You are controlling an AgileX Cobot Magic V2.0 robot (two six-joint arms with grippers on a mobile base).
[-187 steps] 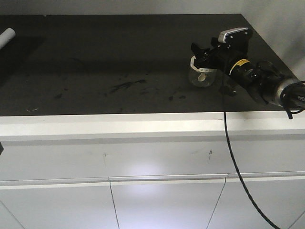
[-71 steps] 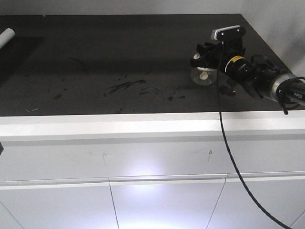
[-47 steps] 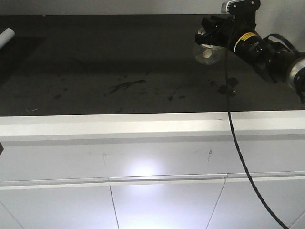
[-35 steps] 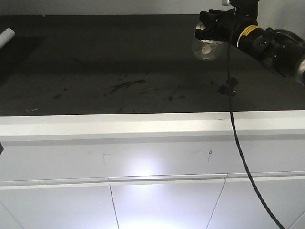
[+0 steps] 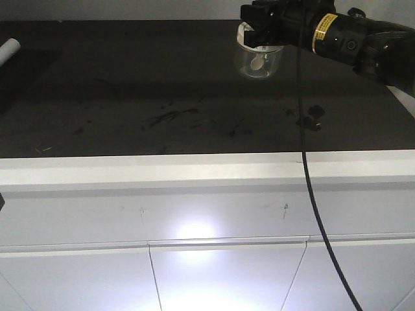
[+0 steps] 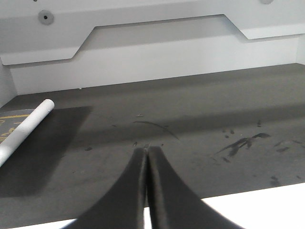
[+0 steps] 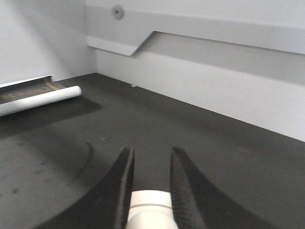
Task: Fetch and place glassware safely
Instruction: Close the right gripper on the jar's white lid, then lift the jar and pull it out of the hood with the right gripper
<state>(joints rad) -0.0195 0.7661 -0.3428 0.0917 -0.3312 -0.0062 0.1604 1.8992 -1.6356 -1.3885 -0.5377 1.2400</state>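
The right claw (image 5: pixel 262 34) is closed on the jar (image 5: pixel 257 63). Its two black fingers (image 5: pixel 254 16) squeeze the cream lid (image 5: pixel 246 34) from both sides. The clear glass part hangs below them.

The right wrist view shows this grip from very close. The fingers (image 7: pixel 125 186) stand a little apart, and the lid (image 7: pixel 150 210) sits snug between them at 6 o'clock. This view shows only the lid. The glass part shows up only in the front view.

In the front view the jar is at about 1 o'clock, over the far part of the black counter (image 5: pixel 117 78). Its bottom hangs well clear of the counter.

The left claw (image 6: pixel 146 150) shows only in the left wrist view. Its fingers are pressed flat together with nothing between them.

A white tube (image 5: pixel 9 46) lies on the counter, far from the jar, at 10 o'clock in the front view. It is at 10 o'clock in the right wrist view (image 7: pixel 40 100) and at 9 o'clock in the left wrist view (image 6: pixel 26 129).

Dark marks (image 5: pixel 172 116) are smeared on the middle of the counter. The left wrist view shows them too, at 3 o'clock (image 6: pixel 243 143).

A black cable (image 5: pixel 305 194) hangs down from the right arm, in front of the white cupboard doors (image 5: pixel 194 272). Only the front view shows these. Both wrist views show a white back wall (image 7: pixel 214 95) behind the counter.
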